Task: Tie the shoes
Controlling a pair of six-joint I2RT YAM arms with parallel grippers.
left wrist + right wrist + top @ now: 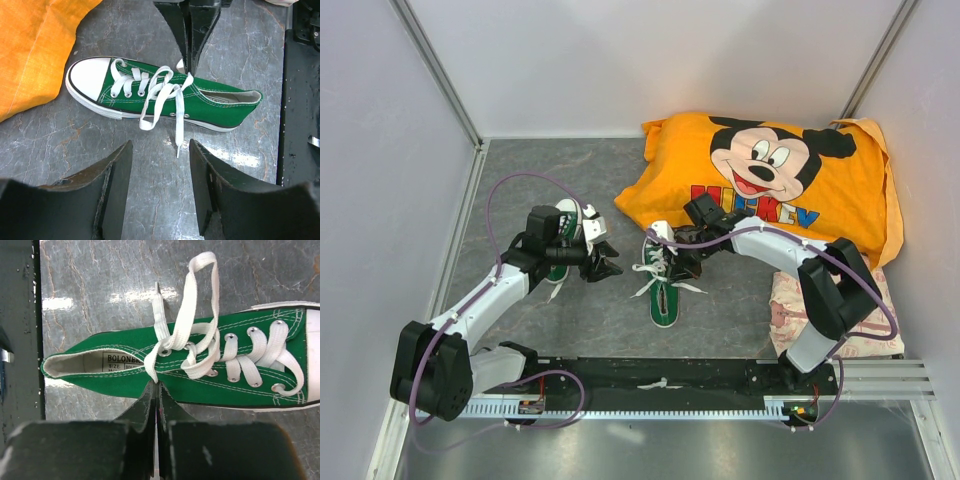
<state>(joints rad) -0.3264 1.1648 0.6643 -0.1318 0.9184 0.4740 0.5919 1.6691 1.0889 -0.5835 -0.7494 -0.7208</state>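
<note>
One green shoe (pixel 662 292) with a white toe cap lies in the middle of the table, its white laces (pixel 160 92) loose across the tongue. My right gripper (pixel 156 385) is shut on one lace strand just beside the shoe's top eyelet; in the left wrist view its black fingers (pixel 192 30) come down on the shoe's far side. My left gripper (pixel 160 165) stands open well above the table, on the left side of the shoe. A free lace end (pixel 178 145) lies just ahead of its fingers, untouched. The second shoe (pixel 568 215) sits partly hidden under the left arm.
An orange Mickey Mouse cloth (pixel 770 180) fills the back right, close to the shoe's toe. A pink patterned cloth (pixel 785 315) lies under the right arm. A black rail (pixel 660 375) runs along the near edge. Grey walls (pixel 380 150) enclose the table.
</note>
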